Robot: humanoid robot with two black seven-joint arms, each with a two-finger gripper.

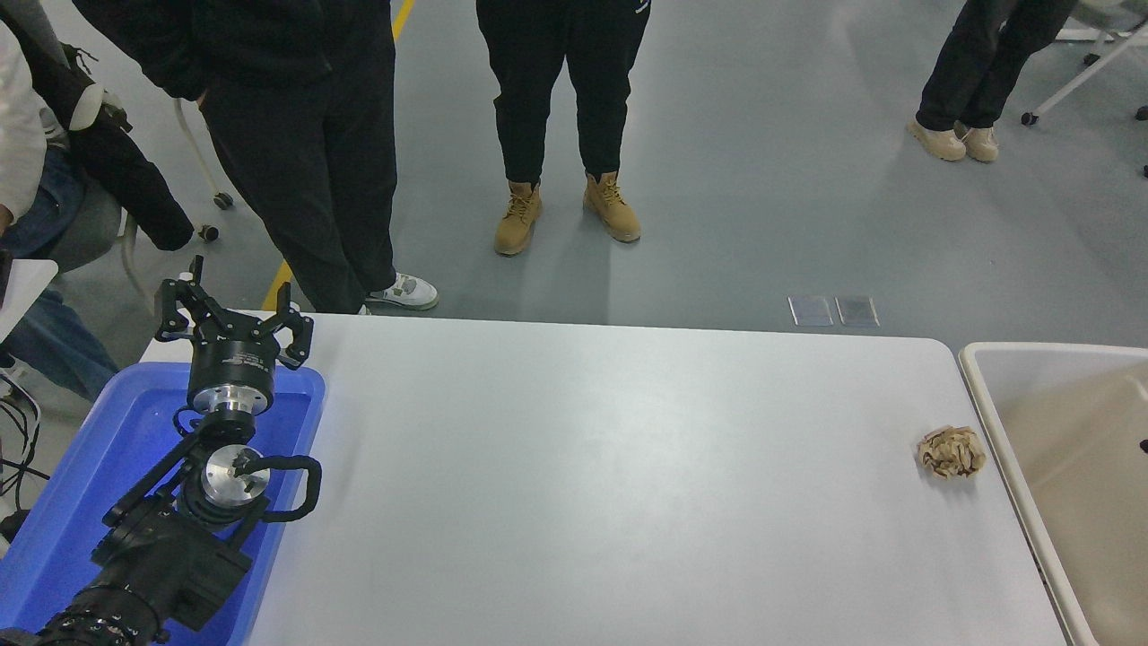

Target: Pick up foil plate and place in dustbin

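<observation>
The dustbin (pixel 995 395), beige inside with a pale rounded rim, stands off the table's right end and runs out of the picture. The foil plate is out of view. My left gripper (pixel 231 307) is parked over the far end of a blue tub at the lower left, open with nothing between its fingers. My right arm and gripper do not appear in the picture.
A blue plastic tub (pixel 90 467) sits under the left arm. A crumpled tan paper wad (pixel 951 451) lies near the table's right edge, close to the dustbin. Several people stand on the grey floor beyond the table's far side.
</observation>
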